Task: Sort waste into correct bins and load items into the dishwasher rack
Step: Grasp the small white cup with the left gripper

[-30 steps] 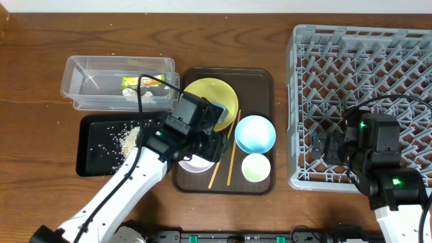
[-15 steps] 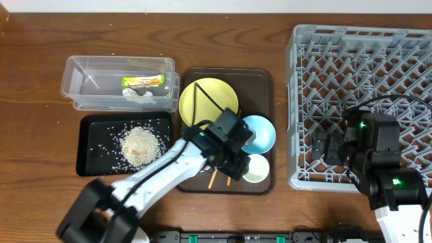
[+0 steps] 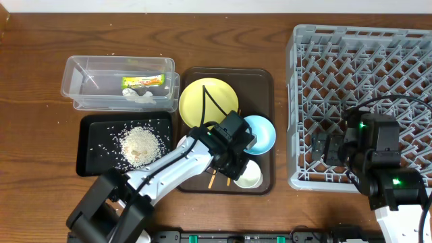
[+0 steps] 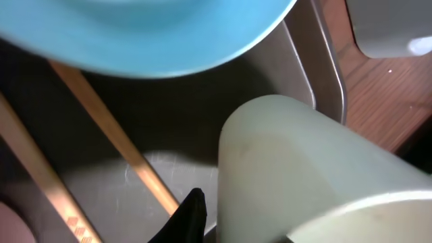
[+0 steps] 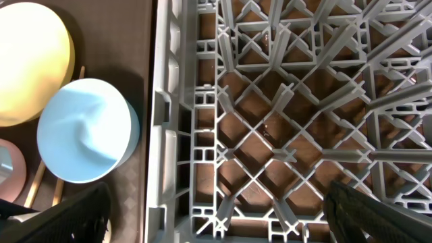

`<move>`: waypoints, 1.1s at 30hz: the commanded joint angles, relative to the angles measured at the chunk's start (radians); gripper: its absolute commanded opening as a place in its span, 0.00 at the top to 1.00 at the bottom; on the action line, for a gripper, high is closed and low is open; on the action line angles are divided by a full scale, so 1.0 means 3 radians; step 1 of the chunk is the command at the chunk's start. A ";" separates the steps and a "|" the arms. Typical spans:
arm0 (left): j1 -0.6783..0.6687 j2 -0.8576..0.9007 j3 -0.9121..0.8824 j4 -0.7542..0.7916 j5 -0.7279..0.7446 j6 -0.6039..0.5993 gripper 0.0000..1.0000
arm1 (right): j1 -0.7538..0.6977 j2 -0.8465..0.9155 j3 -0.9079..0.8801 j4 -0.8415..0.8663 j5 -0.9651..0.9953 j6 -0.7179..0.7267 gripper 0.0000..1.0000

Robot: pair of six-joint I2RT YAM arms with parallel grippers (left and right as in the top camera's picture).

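Observation:
My left gripper is low over the brown serving tray, at the small pale cup. In the left wrist view one dark fingertip presses the cup's outer wall; the other finger is hidden behind the wall. The light blue bowl and the wooden chopsticks lie beside it. The yellow plate sits behind. My arm hides the white bowl from overhead. My right gripper is open and empty over the grey dishwasher rack's left edge.
The clear tub holds the green-and-yellow wrapper and the white tissue. The black tray holds a heap of rice. The brown serving tray lies between the bins and the rack.
My left arm has moved down and toward the front over the serving tray to the cup. The cup has shifted slightly toward the tray's front. The right arm has not moved.

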 commanded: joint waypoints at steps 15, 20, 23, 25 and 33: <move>0.1396 -0.0969 0.0052 0.0375 0.0908 -0.0802 0.94 | -0.0009 -0.0005 0.0067 0.0306 0.0210 0.0025 0.01; 0.1350 -0.0938 0.0046 0.0237 0.1091 -0.0580 0.75 | -0.0010 -0.0004 0.0067 0.0212 0.0211 0.0025 0.01; 0.1188 -0.0938 0.0046 0.0142 0.1068 -0.0464 0.67 | -0.0010 -0.0005 0.0067 0.0209 0.0211 0.0025 0.01; 0.1052 -0.0938 0.0046 0.0094 0.1053 -0.0346 0.62 | -0.0010 -0.0005 0.0067 0.0198 0.0210 0.0025 0.01; 0.0350 -0.0930 0.0042 -0.0125 -0.0020 -0.0312 0.57 | -0.0009 -0.0004 0.0067 0.0183 0.0210 0.0025 0.01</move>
